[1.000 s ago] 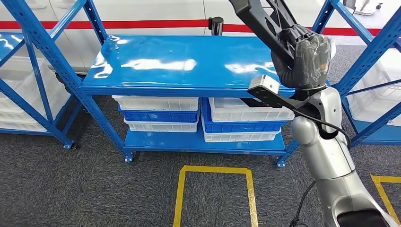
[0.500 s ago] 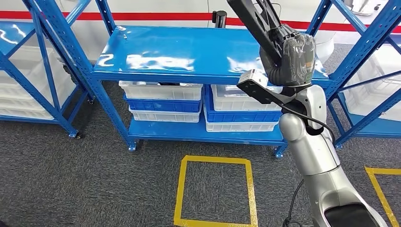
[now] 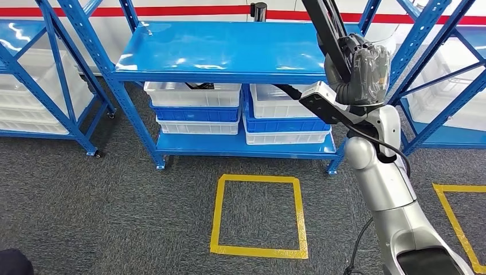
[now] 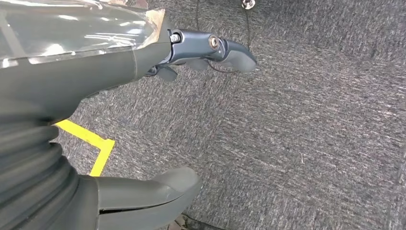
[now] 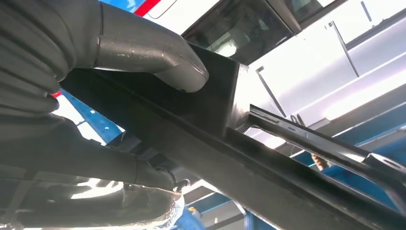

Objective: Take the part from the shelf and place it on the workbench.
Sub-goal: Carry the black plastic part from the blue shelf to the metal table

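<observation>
My right hand (image 3: pixel 358 67) is raised in front of the blue shelf (image 3: pixel 223 48) and grips a long black part (image 3: pixel 324 26) that runs up out of the head view. In the right wrist view the thumb (image 5: pixel 158 52) presses on the black part (image 5: pixel 220 129) and the fingers wrap under it. My left hand (image 4: pixel 143 115) hangs over grey carpet, fingers (image 4: pixel 215 48) and thumb (image 4: pixel 158 194) apart with nothing between them.
White and blue bins (image 3: pixel 198 109) sit stacked under the shelf's top board, with more bins (image 3: pixel 283 114) beside them. Blue racks stand at the left (image 3: pixel 51 74) and right (image 3: pixel 441 69). A yellow taped square (image 3: pixel 258 212) marks the carpet in front, another (image 3: pixel 458 217) at the right.
The whole scene has shifted: the shelf looks farther away and more floor shows, so the camera has moved back. My right hand still holds the black part raised.
</observation>
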You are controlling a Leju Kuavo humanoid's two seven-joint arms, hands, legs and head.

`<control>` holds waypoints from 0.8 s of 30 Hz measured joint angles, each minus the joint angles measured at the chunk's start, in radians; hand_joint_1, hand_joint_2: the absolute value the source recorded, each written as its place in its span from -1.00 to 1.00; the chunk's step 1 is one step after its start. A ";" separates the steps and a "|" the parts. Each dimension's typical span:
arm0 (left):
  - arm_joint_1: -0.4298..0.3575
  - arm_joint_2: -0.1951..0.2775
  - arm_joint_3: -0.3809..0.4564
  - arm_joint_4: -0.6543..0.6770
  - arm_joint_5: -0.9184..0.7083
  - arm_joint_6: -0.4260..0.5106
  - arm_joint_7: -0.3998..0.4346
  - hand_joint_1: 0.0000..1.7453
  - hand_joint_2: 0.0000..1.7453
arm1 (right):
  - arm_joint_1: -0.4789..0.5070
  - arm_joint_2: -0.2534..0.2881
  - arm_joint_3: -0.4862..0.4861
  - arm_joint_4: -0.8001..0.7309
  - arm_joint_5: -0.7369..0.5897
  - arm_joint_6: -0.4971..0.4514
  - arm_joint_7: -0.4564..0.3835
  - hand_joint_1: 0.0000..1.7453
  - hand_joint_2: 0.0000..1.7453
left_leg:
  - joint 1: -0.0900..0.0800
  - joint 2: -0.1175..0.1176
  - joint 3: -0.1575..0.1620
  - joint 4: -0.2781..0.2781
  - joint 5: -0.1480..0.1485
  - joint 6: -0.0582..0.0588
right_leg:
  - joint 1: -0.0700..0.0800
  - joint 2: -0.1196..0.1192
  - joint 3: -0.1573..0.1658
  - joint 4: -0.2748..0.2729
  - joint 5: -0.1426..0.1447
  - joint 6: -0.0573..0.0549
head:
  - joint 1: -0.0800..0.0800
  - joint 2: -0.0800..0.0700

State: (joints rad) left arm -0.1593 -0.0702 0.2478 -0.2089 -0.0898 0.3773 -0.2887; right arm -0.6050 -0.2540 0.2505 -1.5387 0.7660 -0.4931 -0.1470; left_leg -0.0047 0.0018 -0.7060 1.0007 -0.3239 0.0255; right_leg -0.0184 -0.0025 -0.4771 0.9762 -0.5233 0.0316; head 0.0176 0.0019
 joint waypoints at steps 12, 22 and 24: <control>0.001 0.019 0.014 0.000 0.006 -0.010 -0.011 -1.00 1.00 | -0.028 -0.017 0.002 0.019 -0.048 0.017 -0.014 1.00 1.00 | 0.015 -0.010 0.172 0.029 -0.172 -0.020 | -0.008 -0.004 -0.147 0.024 0.122 0.012 | -0.001 0.000; 0.002 0.006 0.017 0.000 0.003 0.011 -0.006 -1.00 1.00 | -0.051 -0.010 0.016 0.065 -0.035 0.018 -0.008 1.00 1.00 | 0.007 -0.002 0.085 -0.011 -0.076 0.034 | -0.012 -0.001 -0.227 0.317 -0.022 0.040 | 0.009 0.000; 0.003 0.007 0.021 0.000 0.010 0.011 -0.008 -1.00 1.00 | -0.055 -0.005 0.022 0.071 -0.035 0.018 -0.008 1.00 1.00 | 0.010 0.000 0.061 -0.007 -0.058 0.024 | -0.016 -0.001 -0.143 0.216 0.018 0.060 | 0.009 0.000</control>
State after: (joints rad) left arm -0.1566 -0.0634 0.2688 -0.2087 -0.0795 0.3882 -0.2967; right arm -0.6595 -0.2585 0.2726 -1.4673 0.7307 -0.4746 -0.1545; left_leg 0.0050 0.0014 -0.6450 0.9937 -0.3816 0.0497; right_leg -0.0346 -0.0040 -0.6199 1.1921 -0.5056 0.0920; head 0.0268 0.0019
